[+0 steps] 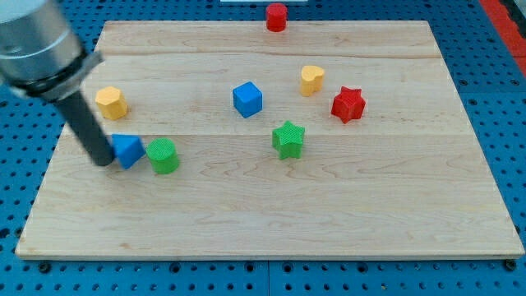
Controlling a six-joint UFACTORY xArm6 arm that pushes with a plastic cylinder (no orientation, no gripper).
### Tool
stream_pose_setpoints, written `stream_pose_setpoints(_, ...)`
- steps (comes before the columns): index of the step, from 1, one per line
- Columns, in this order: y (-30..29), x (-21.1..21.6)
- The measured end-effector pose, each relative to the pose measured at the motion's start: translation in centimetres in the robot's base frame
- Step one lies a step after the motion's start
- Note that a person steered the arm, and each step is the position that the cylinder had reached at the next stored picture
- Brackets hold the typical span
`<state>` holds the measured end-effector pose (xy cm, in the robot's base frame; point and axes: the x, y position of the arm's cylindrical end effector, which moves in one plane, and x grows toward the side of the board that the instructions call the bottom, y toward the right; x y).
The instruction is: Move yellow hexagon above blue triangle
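The yellow hexagon (111, 102) sits on the wooden board (271, 214) at the view's left. The blue triangle (128, 150) lies just below it and slightly to the right. My tip (103, 160) rests on the board right against the blue triangle's left side, below the yellow hexagon. The dark rod slants up from the tip toward the view's upper left.
A green cylinder (163, 155) stands right beside the blue triangle on its right. A blue cube (247, 99), a green star (288, 139), a yellow heart (311, 80) and a red star (348, 104) lie mid-board. A red cylinder (276, 17) sits at the top edge.
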<state>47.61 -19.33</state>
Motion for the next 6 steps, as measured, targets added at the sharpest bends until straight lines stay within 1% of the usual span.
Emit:
stream_pose_setpoints(1,1.3,-1.3)
stream_pose_setpoints(2,-9.2,-2.5)
stream_pose_setpoints(3,-8.0,-8.5)
stream_pose_setpoints(4,2.1,-10.9)
stream_pose_setpoints(5,-2.8,-15.8)
stream_pose_setpoints(6,6.0,-22.5)
